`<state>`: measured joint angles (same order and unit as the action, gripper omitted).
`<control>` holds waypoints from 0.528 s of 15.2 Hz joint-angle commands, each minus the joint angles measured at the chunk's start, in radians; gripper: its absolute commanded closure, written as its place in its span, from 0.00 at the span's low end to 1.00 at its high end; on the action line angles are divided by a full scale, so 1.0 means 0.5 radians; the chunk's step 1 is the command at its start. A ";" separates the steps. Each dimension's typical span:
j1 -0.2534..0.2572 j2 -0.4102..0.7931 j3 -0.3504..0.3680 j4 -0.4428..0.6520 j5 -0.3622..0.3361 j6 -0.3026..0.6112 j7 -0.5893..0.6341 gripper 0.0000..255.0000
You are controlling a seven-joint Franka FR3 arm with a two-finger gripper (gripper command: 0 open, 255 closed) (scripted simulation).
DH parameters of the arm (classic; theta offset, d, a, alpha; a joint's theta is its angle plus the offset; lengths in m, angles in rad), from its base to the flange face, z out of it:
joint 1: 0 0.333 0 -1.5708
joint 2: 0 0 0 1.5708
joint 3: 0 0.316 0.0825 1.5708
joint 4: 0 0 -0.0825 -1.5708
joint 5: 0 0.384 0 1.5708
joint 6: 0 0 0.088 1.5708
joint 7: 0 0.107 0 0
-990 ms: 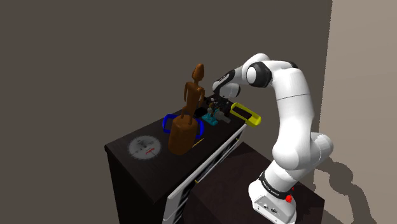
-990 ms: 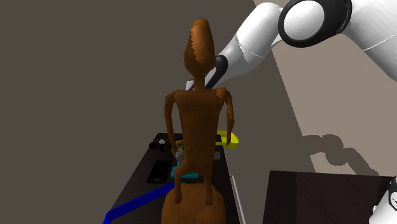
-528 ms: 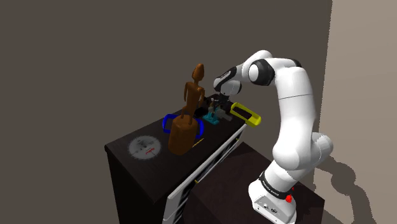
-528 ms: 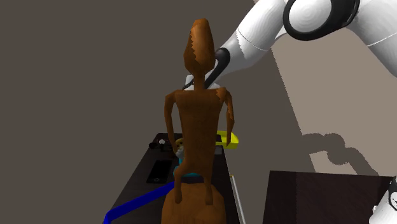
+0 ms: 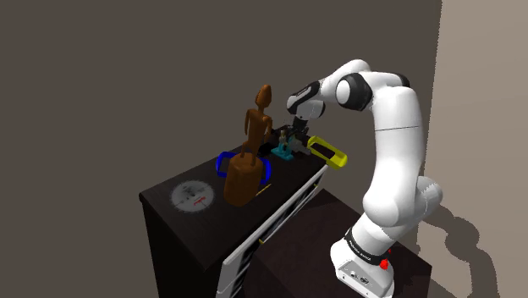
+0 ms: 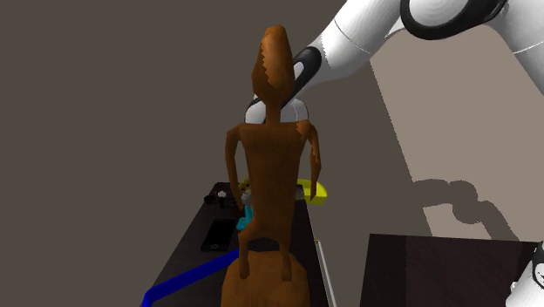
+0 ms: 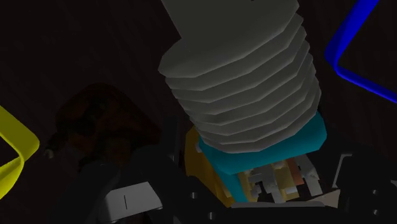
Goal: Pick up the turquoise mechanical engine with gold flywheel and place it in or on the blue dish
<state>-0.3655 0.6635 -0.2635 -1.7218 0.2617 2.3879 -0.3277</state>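
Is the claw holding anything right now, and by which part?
The claw clasps the turquoise engine with grey finned cylinder at its gold-flywheel end.

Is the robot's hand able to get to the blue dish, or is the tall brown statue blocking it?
Probably yes. The hand, clasping the engine, is a short way from the blue dish, with nothing seen between them. The brown statue stands close by the dish, so room looks tight.

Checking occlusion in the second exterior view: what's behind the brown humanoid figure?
Visible past its sides: the turquoise engine edge with a gold bit, a yellow frame end, and the white arm. The figure covers the rest of the engine.
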 commanded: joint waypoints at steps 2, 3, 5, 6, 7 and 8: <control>0.011 -0.057 -0.015 -0.004 -0.017 -0.049 0.012 1.00; 0.014 -0.075 -0.020 -0.004 -0.023 -0.066 0.016 1.00; 0.020 -0.110 -0.029 -0.002 -0.036 -0.102 0.024 1.00; 0.023 -0.127 -0.034 -0.001 -0.042 -0.120 0.028 1.00; 0.026 -0.144 -0.038 0.001 -0.048 -0.139 0.032 1.00; 0.029 -0.160 -0.042 0.003 -0.054 -0.157 0.036 1.00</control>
<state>-0.3522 0.5905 -0.2828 -1.7236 0.2373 2.3180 -0.3122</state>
